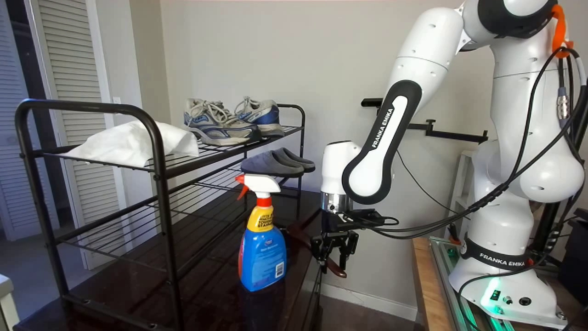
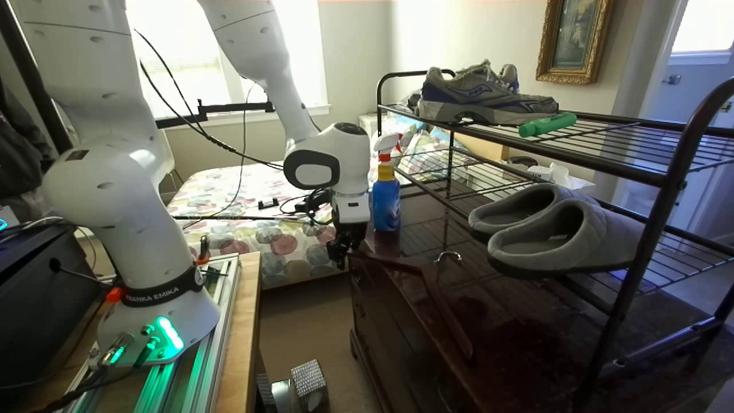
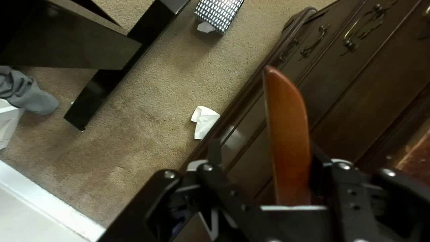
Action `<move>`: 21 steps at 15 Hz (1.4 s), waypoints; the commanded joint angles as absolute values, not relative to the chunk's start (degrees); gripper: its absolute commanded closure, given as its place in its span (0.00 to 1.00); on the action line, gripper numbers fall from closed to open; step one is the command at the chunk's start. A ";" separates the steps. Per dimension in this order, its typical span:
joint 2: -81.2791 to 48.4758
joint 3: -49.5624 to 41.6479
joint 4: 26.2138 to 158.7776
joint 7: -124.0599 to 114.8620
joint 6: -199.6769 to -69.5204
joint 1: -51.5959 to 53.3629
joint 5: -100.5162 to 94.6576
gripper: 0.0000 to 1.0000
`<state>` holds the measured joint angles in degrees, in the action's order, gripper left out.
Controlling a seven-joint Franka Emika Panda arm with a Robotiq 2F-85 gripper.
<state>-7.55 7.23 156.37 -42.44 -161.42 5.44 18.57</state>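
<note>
Wooden hanger (image 3: 289,141): just the one, and there it lies on the dark surface (image 2: 516,373), an arm end poking out past the edge, its tip at 4 o'clock from the spray bottle (image 1: 262,259) in an exterior view.
Jaws: parted, with the wood sitting right between them! The wrist view shows clear air on its 9 o'clock side; at 3 o'clock a finger is so close I can't call touch or no touch.
Reach and hold: the reach looks done, I'd say; a firm hold looks to be what's left.
Bottle count: one, upright on the surface.
Rack (image 1: 165,216): one, two wire shelves.
Slippers (image 2: 596,241): two, side by side on the lower shelf, at 2 o'clock from the hanger.
Sneakers (image 2: 484,97): two, up on the top shelf.
Green tube (image 2: 547,124): one, at 4 o'clock from the sneakers.
White bundle (image 1: 133,145): one, same shelf.
</note>
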 commanded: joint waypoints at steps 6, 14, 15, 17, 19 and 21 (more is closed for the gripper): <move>-9.85 5.72 155.22 -44.96 -163.69 7.32 17.75 0.99; -7.58 2.21 156.76 -49.91 -164.76 9.16 11.93 0.98; -7.08 1.19 157.18 -51.66 -166.04 9.98 9.31 0.98; -7.38 -0.10 156.12 -53.83 -165.93 10.73 5.91 0.98; -8.00 0.19 154.95 -54.33 -164.40 10.78 5.20 0.65; -7.89 0.67 154.45 -54.03 -163.24 10.70 5.56 0.58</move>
<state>-8.26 0.91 155.51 -52.19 -165.28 9.89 7.18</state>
